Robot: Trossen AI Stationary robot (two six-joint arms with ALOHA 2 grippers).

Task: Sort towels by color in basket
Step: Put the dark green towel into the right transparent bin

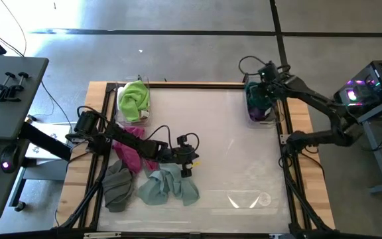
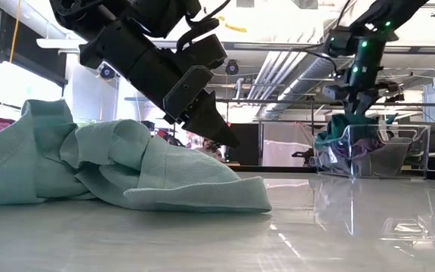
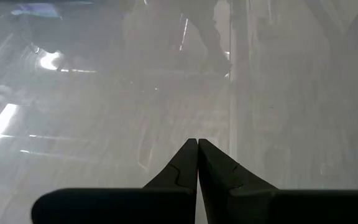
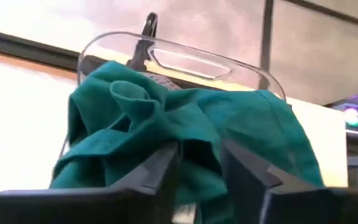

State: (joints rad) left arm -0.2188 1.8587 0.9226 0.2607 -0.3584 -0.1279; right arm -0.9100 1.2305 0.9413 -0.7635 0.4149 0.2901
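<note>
Right claw (image 4: 197, 168) over the clear bin (image 1: 260, 106) at the surface's far right, fingers parted w/ the dark green towel (image 4: 185, 124) bunched between them, apparently closing on it, not clamped. Purple cloth (image 1: 262, 114) sits under it. Lime towel (image 1: 134, 99) binned far left. Left claw (image 3: 197, 163) shut, empty, hanging by the mint towel (image 1: 168, 186). Still loose: mint, grey (image 1: 117, 186), magenta (image 1: 132, 151). Roughly halfway, I'd say. Magenta lies diagonally along the left arm; the rest are crumpled, no clear axis.
</note>
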